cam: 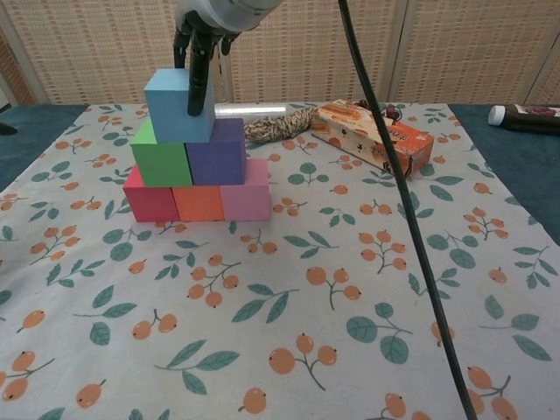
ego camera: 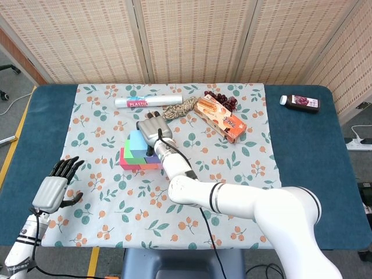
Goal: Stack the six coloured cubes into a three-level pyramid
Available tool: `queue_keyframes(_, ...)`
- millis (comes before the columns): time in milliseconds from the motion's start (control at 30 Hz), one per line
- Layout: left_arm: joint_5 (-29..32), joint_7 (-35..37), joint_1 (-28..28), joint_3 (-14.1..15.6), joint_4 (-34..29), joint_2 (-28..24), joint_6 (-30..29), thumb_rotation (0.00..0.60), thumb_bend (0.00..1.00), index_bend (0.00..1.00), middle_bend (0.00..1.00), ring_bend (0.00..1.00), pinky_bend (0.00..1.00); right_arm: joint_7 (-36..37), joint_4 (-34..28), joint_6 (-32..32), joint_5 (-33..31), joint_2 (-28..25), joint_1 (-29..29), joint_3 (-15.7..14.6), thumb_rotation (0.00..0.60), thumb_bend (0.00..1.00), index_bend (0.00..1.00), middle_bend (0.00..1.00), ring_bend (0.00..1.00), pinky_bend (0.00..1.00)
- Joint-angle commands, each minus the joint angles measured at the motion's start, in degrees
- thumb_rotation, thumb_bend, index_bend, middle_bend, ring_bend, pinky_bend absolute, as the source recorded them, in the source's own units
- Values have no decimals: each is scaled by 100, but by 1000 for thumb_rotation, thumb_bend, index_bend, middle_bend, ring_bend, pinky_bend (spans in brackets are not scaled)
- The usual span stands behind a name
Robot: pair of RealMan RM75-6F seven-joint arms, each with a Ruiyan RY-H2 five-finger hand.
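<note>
A light blue cube (cam: 176,106) sits atop the pyramid, with dark fingers (cam: 198,83) down over its front face. Just below them a green cube (cam: 160,160) and purple cube (cam: 217,155) rest on a touching row of red (cam: 149,200), orange (cam: 199,203) and pink (cam: 245,196) cubes.

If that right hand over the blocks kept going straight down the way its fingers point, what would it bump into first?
The right hand points its fingers downward, and they already lie against the light blue cube topping the pyramid. Pushing on would likely press that cube onto the green cube and purple cube beneath.
</note>
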State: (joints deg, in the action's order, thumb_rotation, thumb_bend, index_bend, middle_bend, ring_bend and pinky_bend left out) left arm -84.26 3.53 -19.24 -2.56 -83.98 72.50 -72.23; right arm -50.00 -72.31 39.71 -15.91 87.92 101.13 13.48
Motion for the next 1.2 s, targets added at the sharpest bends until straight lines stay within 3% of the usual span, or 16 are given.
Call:
queue_keyframes(33,-3,10,-2,1,13,6,6,600,296,58,0,0,18,-9,17,4,2,16,-10,14,600,82,212,335,37,0)
queue_keyframes(300,-20,29,-6,-3,38,15,3,600,297,58,0,0,19,-47,3,6,58,6,-66,41,600,82,11,224,0,0)
queue_keyframes(833,-39,27,-97,-22,28,-19,123,600,298,59,0,0,18,76,-307,129,238,-167,-185,167,600,17,0,161,0,0)
queue_keyframes(1000,4,406,-333,-86,183,-12,512,600,296,61,0,0,18,350,-1081,321,485,-717,-475,260,600,17,0,115,0,0)
queue_keyframes(1200,40,583,-666,-180,407,49,950,600,303,62,0,0,18,964,-2205,565,1186,-1593,-1274,144,600,17,0,105,0,0)
